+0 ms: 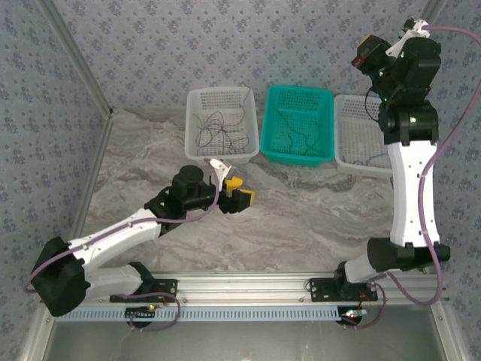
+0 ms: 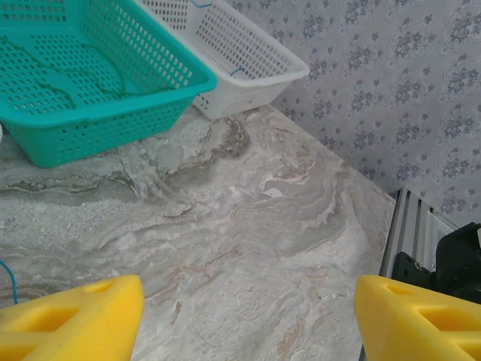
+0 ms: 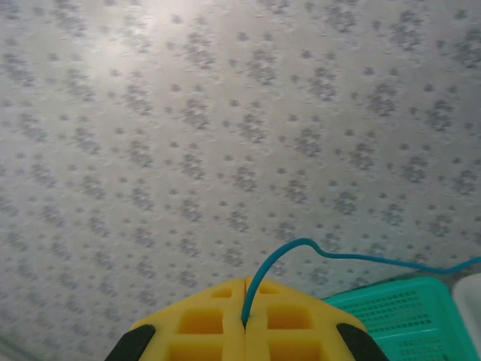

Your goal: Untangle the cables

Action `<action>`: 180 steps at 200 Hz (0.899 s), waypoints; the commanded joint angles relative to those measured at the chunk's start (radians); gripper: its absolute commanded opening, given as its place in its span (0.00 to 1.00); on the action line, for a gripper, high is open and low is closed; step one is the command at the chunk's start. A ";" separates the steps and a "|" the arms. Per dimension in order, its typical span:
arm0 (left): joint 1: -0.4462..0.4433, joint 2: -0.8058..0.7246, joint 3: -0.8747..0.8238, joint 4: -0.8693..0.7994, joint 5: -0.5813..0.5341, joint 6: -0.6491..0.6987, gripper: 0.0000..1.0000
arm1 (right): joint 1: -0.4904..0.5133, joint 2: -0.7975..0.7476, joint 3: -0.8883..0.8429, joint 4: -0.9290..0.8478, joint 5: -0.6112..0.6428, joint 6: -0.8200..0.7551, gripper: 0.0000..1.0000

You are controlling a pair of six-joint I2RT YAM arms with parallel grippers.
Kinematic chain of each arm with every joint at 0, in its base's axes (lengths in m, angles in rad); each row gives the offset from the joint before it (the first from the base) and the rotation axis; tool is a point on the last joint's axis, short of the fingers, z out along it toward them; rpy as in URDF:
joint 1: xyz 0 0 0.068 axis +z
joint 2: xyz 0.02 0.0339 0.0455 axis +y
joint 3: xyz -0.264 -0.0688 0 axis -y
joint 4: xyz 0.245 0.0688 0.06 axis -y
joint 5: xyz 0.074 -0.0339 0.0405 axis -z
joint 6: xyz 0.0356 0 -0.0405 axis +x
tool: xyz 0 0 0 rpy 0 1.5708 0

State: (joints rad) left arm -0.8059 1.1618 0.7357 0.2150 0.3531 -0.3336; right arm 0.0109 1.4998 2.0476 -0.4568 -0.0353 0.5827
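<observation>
Three baskets stood in a row along the far edge of the desk: a white left basket, a teal basket in the middle and a white right basket, each just beside the next. The cables were spread among them. A loose tangle of dark cables lay in the left basket, too fine to count. Thin teal-green cables curled on the floor of the teal basket, again too fine to count. At least two short runs of blue cable showed against the wall of the right basket. Of the two arms, the right one was raised high at the far right, above the right basket. The right gripper was clenched on one teal cable, which rose from between the yellow fingers, arched over and ran off to the right. The left gripper hung low over the desk, just near of the left basket. Its two yellow fingers were spread wide, with bare desk between them. One short blue strand showed at the left edge of the left wrist view.
</observation>
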 commanded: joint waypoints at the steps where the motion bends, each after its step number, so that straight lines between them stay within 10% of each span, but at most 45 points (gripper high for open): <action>1: -0.006 -0.023 -0.004 -0.010 -0.019 0.027 0.74 | -0.045 0.032 0.076 -0.032 0.123 0.032 0.00; 54: -0.006 0.005 0.007 0.006 -0.019 0.024 0.74 | -0.191 0.090 -0.050 -0.137 0.073 0.322 0.04; 87: -0.007 0.008 0.022 -0.020 -0.016 0.028 0.74 | -0.241 0.076 -0.135 -0.165 0.023 0.511 0.65; 120: -0.007 0.005 0.014 -0.007 -0.023 0.024 0.74 | -0.246 0.067 -0.136 -0.195 0.047 0.561 0.92; 180: -0.007 -0.004 0.004 -0.012 -0.035 0.018 0.74 | -0.241 0.029 -0.135 -0.106 -0.103 0.547 1.00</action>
State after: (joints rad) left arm -0.8062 1.1706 0.7357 0.1974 0.3359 -0.3229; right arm -0.2428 1.5795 1.9007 -0.6460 -0.0422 1.1454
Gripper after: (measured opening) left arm 0.742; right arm 0.999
